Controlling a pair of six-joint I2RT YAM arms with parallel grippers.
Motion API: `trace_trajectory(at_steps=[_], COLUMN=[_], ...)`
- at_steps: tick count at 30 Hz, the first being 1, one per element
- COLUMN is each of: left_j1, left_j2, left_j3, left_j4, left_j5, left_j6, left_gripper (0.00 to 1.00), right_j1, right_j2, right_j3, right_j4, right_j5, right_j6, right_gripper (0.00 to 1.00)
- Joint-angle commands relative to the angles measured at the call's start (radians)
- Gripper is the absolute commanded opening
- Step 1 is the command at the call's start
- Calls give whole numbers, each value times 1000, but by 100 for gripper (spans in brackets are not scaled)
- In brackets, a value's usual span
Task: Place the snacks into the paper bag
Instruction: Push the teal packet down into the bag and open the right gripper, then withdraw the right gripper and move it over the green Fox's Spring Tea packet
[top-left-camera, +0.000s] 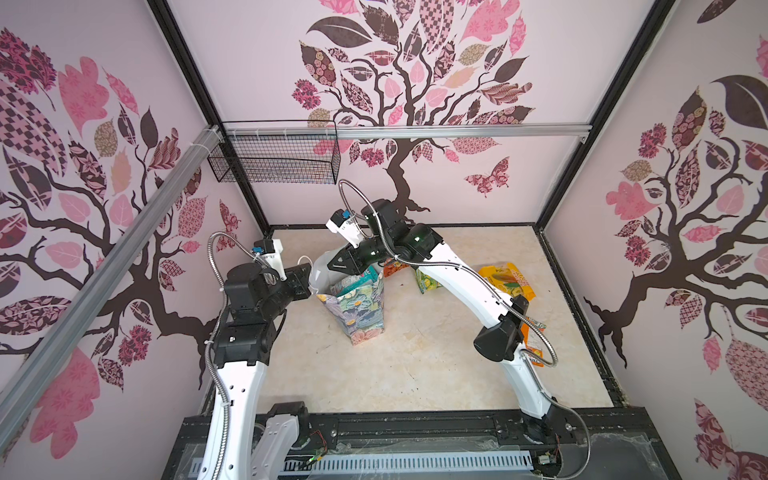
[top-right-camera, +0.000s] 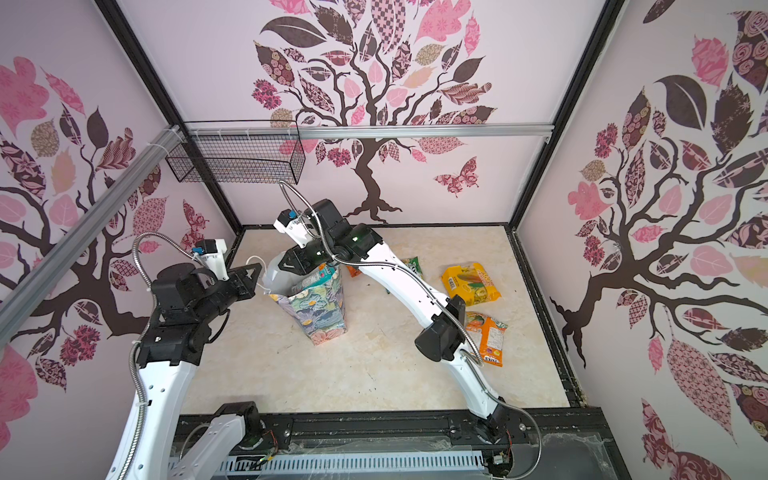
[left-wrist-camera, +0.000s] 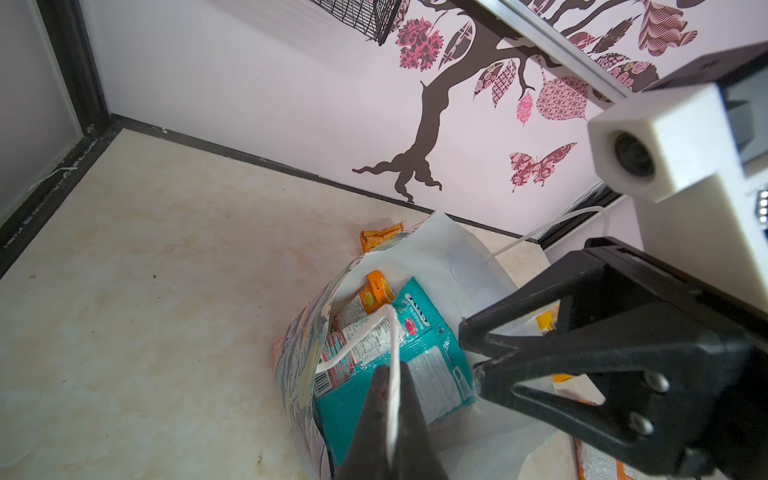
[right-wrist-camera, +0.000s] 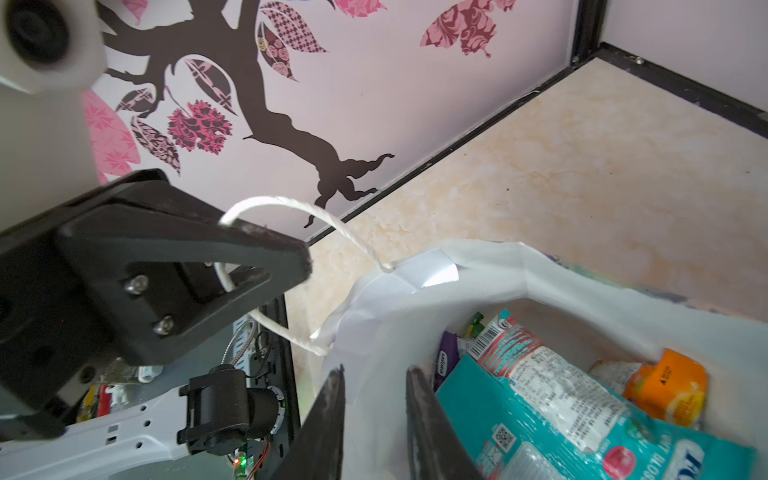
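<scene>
Where it lies in the paper bag (left-wrist-camera: 436, 257), teal packet (left-wrist-camera: 428, 349) reads "BLOSSOM"

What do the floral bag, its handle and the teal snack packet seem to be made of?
The floral bag looks like matte paper: sharp folds, printed outside, plain white inside. Its handle is a white twisted cord, perhaps cotton; the strands show. The teal snack packet is probably thin plastic film: glossy, crinkled, with small glints of light.
</scene>
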Motion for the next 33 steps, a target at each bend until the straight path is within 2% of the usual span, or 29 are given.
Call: trace_trajectory(at_steps=[1, 4, 6, 11, 15, 18, 22, 30, 33], left_j1=[4, 3, 4, 3, 7, 7, 7, 7, 7], left_j2=[-15, -24, -30, -39, -43, -54, -63, -45, -44], left_j3=[-25, -25, -25, -31, -31, -37, -37, -36, -33], left_j4=[13, 8, 10, 14, 19, 19, 11, 9, 11], left_j5=[-17, -37, -46, -73, -81, -84, -113, -84, -85], left_j6=[6, 8, 8, 9, 5, 8, 14, 16, 14], left_gripper=[0, 0, 0, 0, 0, 0, 0, 0, 0], right_j1=[30, 56, 61, 60, 59, 27, -99, -209, -270], right_j2=[-122, -194, -252, -416, -568, -692, -815, -809, -797], right_j3=[16, -26, -98, -355, -655, -927, -1190, -1328, -1382], right_j4=[-40, -35, 5, 235, 478, 685, 873, 751, 769], right_j5=[133, 230, 250, 318, 445, 526, 516, 531, 504], right_j6=[-13, -20, -4, 71, 153, 232, 355, 309, 322], right_gripper=[31, 32, 33, 34, 42, 43, 43, 50, 52])
